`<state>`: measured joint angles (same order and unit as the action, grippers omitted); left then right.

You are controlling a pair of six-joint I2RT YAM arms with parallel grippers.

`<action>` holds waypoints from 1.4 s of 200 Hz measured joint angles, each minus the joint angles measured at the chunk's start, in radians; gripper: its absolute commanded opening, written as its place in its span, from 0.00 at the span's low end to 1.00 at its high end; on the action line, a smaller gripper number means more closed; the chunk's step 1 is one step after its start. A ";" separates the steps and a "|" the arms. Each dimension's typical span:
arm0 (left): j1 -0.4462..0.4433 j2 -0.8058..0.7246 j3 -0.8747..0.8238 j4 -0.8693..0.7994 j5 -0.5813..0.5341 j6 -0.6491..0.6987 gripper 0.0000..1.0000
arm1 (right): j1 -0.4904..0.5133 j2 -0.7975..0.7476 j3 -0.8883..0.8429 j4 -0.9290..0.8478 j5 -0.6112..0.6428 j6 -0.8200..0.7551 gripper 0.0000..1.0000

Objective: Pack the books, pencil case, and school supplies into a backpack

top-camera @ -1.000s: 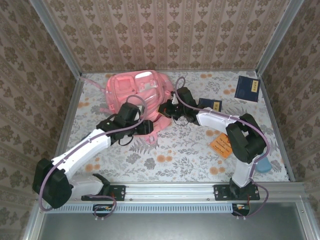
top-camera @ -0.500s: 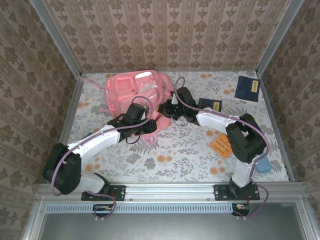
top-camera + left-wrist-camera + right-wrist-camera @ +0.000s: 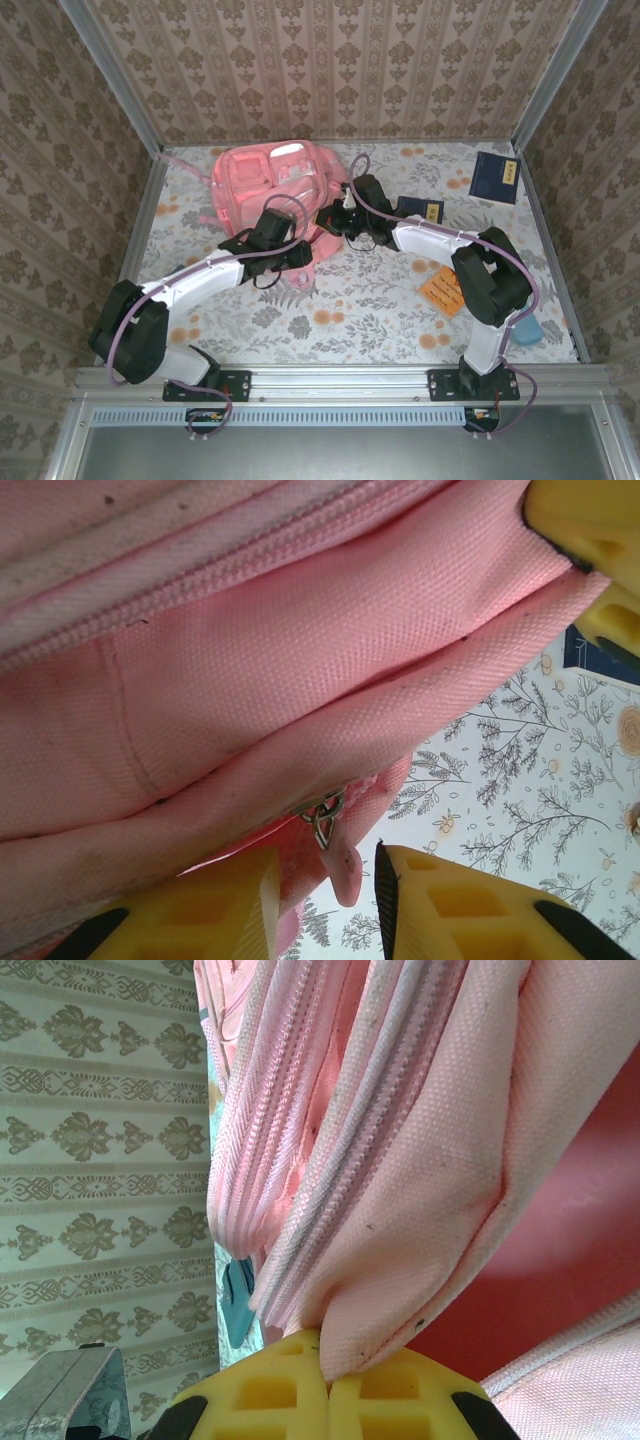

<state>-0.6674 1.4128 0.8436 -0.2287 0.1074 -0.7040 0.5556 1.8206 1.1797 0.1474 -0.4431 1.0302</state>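
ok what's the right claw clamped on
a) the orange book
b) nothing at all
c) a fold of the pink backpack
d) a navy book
c, the right wrist view shows the right claw shut tight on a bunched fold of the pink backpack.

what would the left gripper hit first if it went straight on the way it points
Probably the pink zipper pull hanging in the gap of the left gripper, with the backpack fabric just behind it; depth is unclear.

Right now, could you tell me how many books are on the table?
3: one navy book at the far right, another navy book beside the right arm, an orange book near its elbow. More may be hidden.
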 measured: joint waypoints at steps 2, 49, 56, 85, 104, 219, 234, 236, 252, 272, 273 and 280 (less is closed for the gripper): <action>0.000 0.000 0.000 0.001 0.000 0.000 0.31 | 0.000 0.000 0.000 0.000 0.000 0.000 0.01; 0.000 0.034 0.000 0.040 0.004 -0.010 0.20 | 0.000 0.000 0.000 0.000 0.000 0.003 0.01; 0.000 0.038 0.000 0.043 0.004 -0.011 0.17 | 0.000 0.000 0.000 0.000 0.000 0.003 0.01; -0.001 0.041 0.000 0.045 -0.004 -0.011 0.02 | 0.000 0.000 0.000 -0.002 0.001 0.002 0.01; -0.003 0.039 0.000 0.025 -0.031 -0.006 0.00 | -0.005 -0.001 -0.001 -0.021 0.011 -0.006 0.00; 0.040 -0.150 -0.110 -0.071 -0.119 0.155 0.00 | -0.182 -0.122 -0.095 -0.139 0.045 -0.111 0.48; 0.040 -0.148 -0.109 -0.049 -0.089 0.181 0.00 | -0.177 -0.138 -0.098 -0.153 0.049 -0.103 0.57; 0.040 -0.147 -0.109 -0.046 -0.084 0.185 0.00 | -0.177 -0.141 -0.100 -0.156 0.052 -0.097 0.57; 0.030 -0.138 -0.108 -0.018 -0.047 0.209 0.00 | -0.164 -0.183 -0.116 -0.195 0.081 -0.082 0.62; 0.002 -0.115 -0.100 0.013 0.003 0.235 0.00 | -0.134 -0.236 -0.126 -0.260 0.127 -0.045 0.62; -0.001 -0.114 -0.099 0.014 0.006 0.237 0.00 | -0.131 -0.239 -0.126 -0.264 0.127 -0.043 0.62; -0.011 -0.104 -0.094 0.024 0.021 0.245 0.00 | -0.113 -0.250 -0.126 -0.283 0.141 -0.027 0.61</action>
<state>-0.6785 1.3090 0.7498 -0.2043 0.1287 -0.4587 0.4423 1.5707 1.0534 -0.1352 -0.3019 1.0031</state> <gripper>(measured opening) 0.038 0.618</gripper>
